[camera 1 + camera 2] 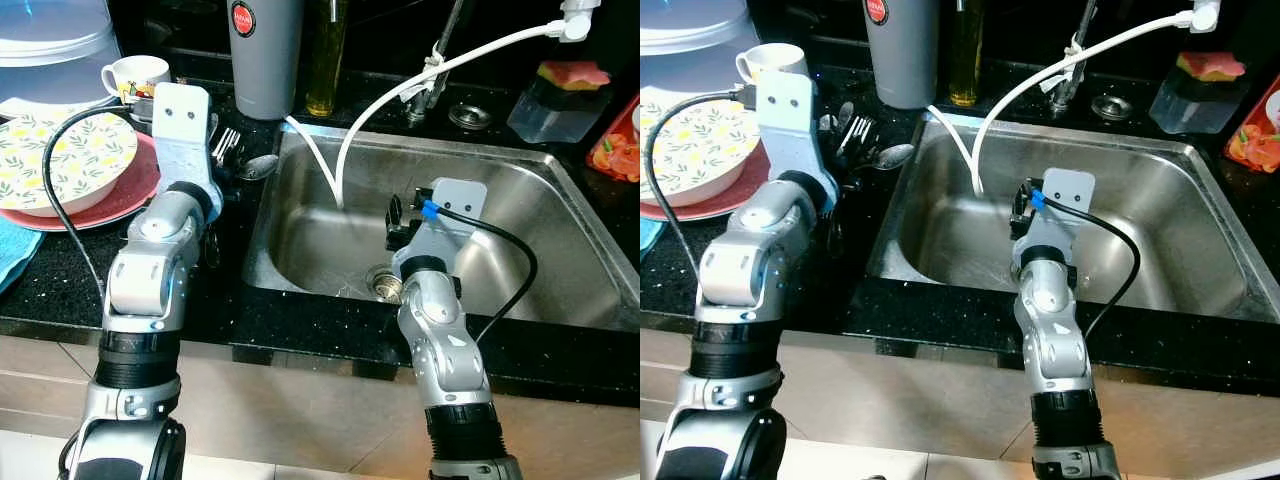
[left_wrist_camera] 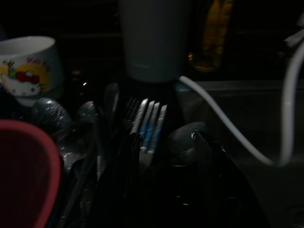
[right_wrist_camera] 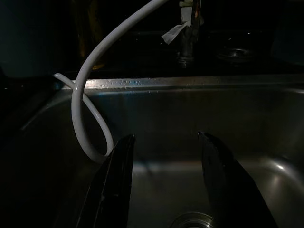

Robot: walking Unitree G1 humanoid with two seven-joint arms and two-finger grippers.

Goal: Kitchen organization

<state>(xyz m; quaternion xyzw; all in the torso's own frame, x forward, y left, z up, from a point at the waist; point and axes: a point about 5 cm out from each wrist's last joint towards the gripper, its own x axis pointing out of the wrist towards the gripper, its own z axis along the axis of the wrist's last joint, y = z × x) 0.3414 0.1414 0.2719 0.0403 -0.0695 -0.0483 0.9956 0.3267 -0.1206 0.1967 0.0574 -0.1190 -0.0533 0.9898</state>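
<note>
Your left gripper (image 2: 164,142) hangs open over the cutlery (image 1: 228,146), gripping nothing. Your right gripper (image 3: 164,142) sits open and empty above the sink (image 1: 520,190).

A black speckled stone countertop (image 1: 60,285) carries a sunken stainless-steel sink (image 1: 520,215). Left of the sink lie loose metal cutlery (image 1: 228,145) and a red plate (image 1: 130,190); behind it stand a grey cylindrical canister (image 1: 265,60) and a white cartoon mug (image 1: 135,75).
</note>
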